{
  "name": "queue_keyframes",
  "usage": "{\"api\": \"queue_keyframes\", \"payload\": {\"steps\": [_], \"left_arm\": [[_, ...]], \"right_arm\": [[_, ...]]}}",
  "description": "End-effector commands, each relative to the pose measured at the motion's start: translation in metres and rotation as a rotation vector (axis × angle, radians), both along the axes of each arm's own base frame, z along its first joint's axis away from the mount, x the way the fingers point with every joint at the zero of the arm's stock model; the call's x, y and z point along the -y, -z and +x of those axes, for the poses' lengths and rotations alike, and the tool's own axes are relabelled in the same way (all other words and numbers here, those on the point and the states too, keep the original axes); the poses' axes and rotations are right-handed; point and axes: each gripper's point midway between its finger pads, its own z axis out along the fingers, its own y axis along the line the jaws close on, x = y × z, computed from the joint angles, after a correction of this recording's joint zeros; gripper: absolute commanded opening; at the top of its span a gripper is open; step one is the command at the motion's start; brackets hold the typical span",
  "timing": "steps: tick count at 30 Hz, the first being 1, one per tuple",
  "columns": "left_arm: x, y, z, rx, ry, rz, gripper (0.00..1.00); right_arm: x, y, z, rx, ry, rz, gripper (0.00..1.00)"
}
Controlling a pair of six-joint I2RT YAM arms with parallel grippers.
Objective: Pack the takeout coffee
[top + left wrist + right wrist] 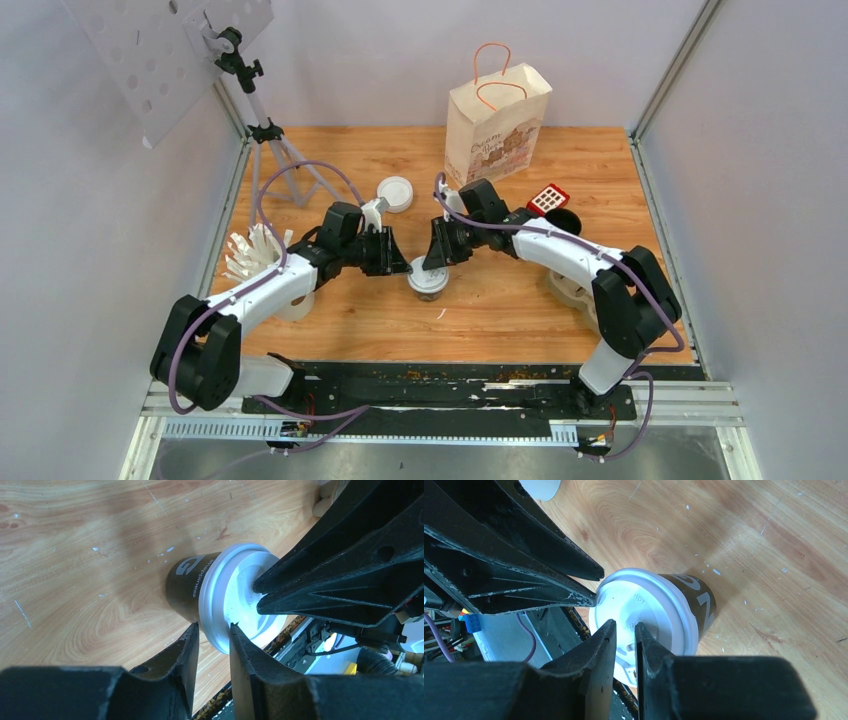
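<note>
White-lidded coffee cup (428, 282) on wooden table (520, 305): left gripper (212, 630) pinches its rim; right gripper (623, 627) over lid, grip unclear.

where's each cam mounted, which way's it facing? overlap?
Top external: fixed above and behind the bases, looking down on the table; both arms whole, left gripper and right gripper at the lidded cup.
Left wrist: on the left arm, looking along its own fingers at the cup; right gripper enters from the right.
Right wrist: on the right arm, facing the cup from the opposite side; own fingers below, left gripper upper left.
Shared: all three show the cup and both grippers.
</note>
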Motion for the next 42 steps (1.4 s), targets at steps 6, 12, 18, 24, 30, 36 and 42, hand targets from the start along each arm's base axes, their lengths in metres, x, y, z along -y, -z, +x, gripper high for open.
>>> {"api": "queue_keyframes", "payload": {"steps": [6,12,18,24,30,36,42], "left_arm": [[-0.017,0.028,-0.003,-0.033,-0.029,0.096,0.33],[-0.029,0.047,-0.01,-0.073,-0.044,0.165,0.33],[-0.035,0.06,-0.017,-0.106,-0.048,0.194,0.33],[-0.025,0.04,-0.009,-0.067,-0.026,0.148,0.34],[-0.011,-0.011,0.007,0.02,-0.004,0.075,0.37],[-0.005,-0.077,0.021,0.145,0.012,0.043,0.4],[-0.018,-0.154,0.019,0.308,-0.001,0.05,0.46]], "right_arm": [[0.01,0.03,-0.01,-0.026,0.006,-0.046,0.21],[0.016,0.041,-0.014,-0.034,0.012,-0.064,0.21],[0.021,0.05,-0.015,-0.044,0.025,-0.075,0.21],[0.017,0.041,-0.011,-0.04,0.019,-0.056,0.21],[-0.001,-0.013,-0.003,-0.002,-0.014,0.031,0.25],[0.0,-0.055,0.002,0.075,-0.001,0.056,0.36],[0.02,-0.051,0.007,0.205,0.058,-0.077,0.63]]}}
